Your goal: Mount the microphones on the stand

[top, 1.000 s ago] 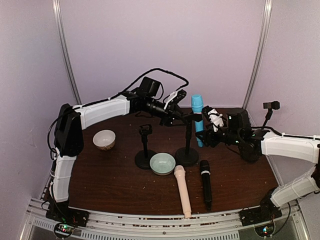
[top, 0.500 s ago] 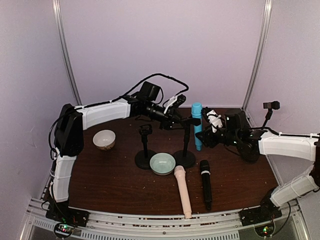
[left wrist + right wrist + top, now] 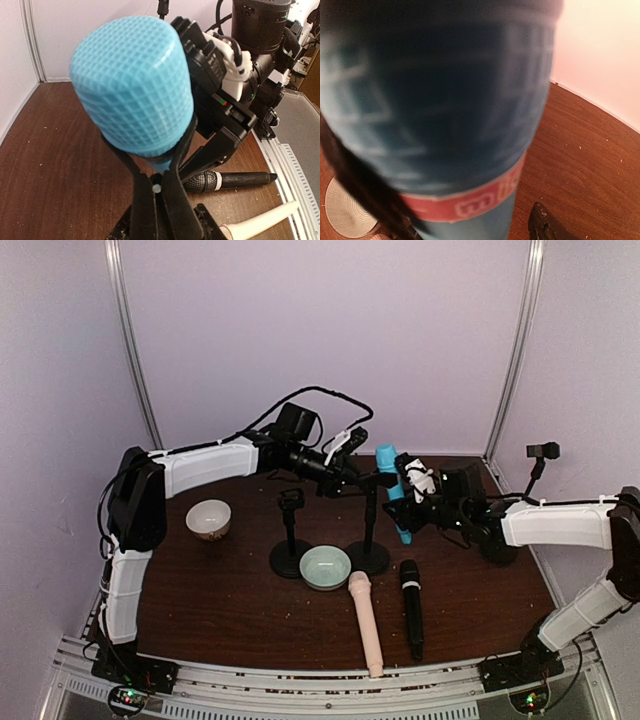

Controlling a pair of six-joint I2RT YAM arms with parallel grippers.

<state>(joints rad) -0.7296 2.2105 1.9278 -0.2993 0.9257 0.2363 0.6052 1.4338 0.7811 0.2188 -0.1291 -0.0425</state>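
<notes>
A blue microphone [image 3: 440,100] filled most of the frame, its mesh head close, dark and blurred. A red band [image 3: 465,206] with pale lettering ringed it just below the head. To its right lay the brown wooden table [image 3: 590,165], with a pale wall [image 3: 600,55] beyond. A pale ribbed disc [image 3: 345,210] showed at lower left, too blurred to identify.

Desk [image 3: 200,610] far-centre blocked: left arm [image 3: 205,465], right arm [image 3: 555,525] meet at tall stand [image 3: 368,557], blue microphone [image 3: 386,456]. Short stand [image 3: 290,560], green bowl [image 3: 325,567], pink microphone [image 3: 365,625], black microphone [image 3: 411,608] clutter centre to near edge. Near-left corner open.
</notes>
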